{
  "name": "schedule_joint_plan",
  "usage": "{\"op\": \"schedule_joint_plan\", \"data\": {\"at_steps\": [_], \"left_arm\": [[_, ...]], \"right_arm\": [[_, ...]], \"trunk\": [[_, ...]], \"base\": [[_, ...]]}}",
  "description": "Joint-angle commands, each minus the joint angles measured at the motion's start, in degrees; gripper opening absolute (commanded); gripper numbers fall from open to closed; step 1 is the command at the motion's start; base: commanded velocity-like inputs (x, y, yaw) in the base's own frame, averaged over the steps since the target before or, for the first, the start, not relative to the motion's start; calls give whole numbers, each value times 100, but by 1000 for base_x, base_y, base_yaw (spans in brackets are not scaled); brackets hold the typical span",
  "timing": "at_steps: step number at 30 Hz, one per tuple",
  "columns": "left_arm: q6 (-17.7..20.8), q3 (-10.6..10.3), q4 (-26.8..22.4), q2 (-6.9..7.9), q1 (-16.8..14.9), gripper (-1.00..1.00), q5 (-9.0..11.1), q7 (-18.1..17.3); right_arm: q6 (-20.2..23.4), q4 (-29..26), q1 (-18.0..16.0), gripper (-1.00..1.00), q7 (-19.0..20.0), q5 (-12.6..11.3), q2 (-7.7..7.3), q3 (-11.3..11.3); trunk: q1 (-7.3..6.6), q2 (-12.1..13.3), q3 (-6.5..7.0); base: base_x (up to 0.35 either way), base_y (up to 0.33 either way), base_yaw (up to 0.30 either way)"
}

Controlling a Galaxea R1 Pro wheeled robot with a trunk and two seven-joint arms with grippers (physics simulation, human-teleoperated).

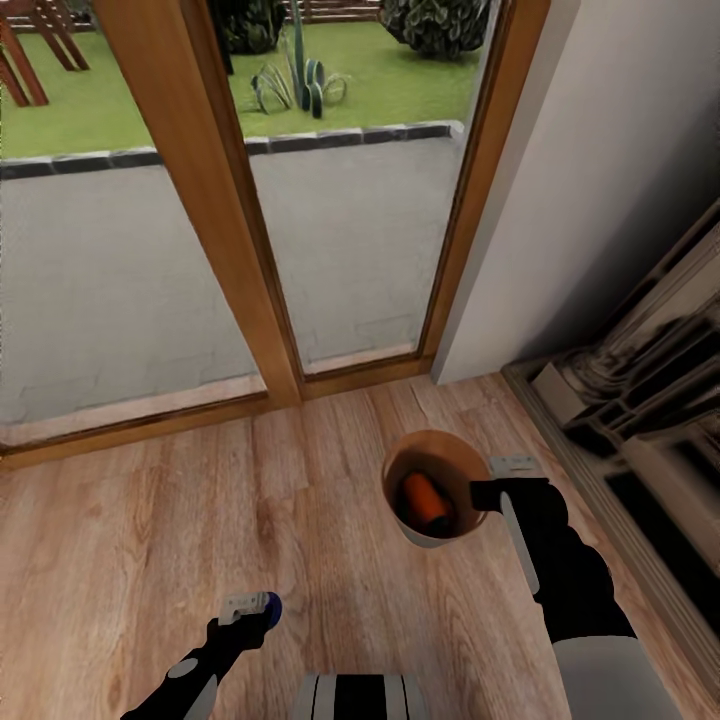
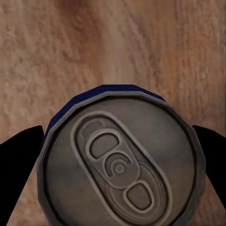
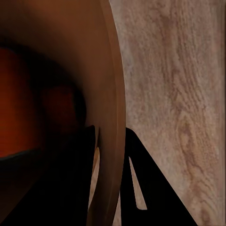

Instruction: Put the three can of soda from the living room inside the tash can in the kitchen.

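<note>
At the far left of the head view, a paved grey terrace (image 1: 110,260) and a green lawn (image 1: 130,100) were seen through tall wood-framed glass doors (image 1: 215,200). Below them lay a light wood plank floor (image 1: 150,540).

Low on the left side, the left gripper (image 1: 252,607) was seen on its black arm, held above the floor. It was clamped on a small blue cylindrical soda can (image 1: 271,607), whose end stuck out just past the fingers. In the left wrist view, the blue can (image 2: 122,160) was seen end-on, its grey metal lid and pull tab facing the camera, with a dark finger (image 2: 21,160) pressed against each side and the planks beyond it.

Further right, a small round tapered bin with a light grey outside and a glossy brown-copper inside (image 1: 432,535) was held off the floor, tilted, with its mouth open to the head camera. An orange cylindrical soda can (image 1: 427,500) was lying inside it. The right gripper (image 1: 483,493) was closed on the bin's rim at its right side. In the right wrist view, the bin wall (image 3: 110,117) was seen pinched between the dark fingers (image 3: 141,188), one inside and one outside, with a dim orange shape (image 3: 19,113) deep in the bin.

At the far right, a grey wall (image 1: 620,180) and a pale carved stone surround (image 1: 650,400) were seen beside the floor.
</note>
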Motion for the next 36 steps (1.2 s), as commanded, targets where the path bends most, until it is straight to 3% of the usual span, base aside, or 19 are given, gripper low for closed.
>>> {"op": "schedule_joint_plan", "data": {"at_steps": [1, 14, 36], "left_arm": [[1, -1, 1, 0, 0, -100, -1, 0], [2, -2, 1, 0, 0, -100, -1, 0], [2, 7, 1, 8, 0, -100, -1, 0]], "right_arm": [[-4, -1, 0, -100, 24, -71, 0, 1], [-4, 0, 0, -100, 24, -71, 1, 1], [-4, 2, 0, -100, 24, -71, 8, 8]], "trunk": [[-23, 42, 28], [-308, 563, 367], [-792, 1445, 768]], "base": [[0, 0, 0], [0, 0, 0], [0, 0, 0]]}}
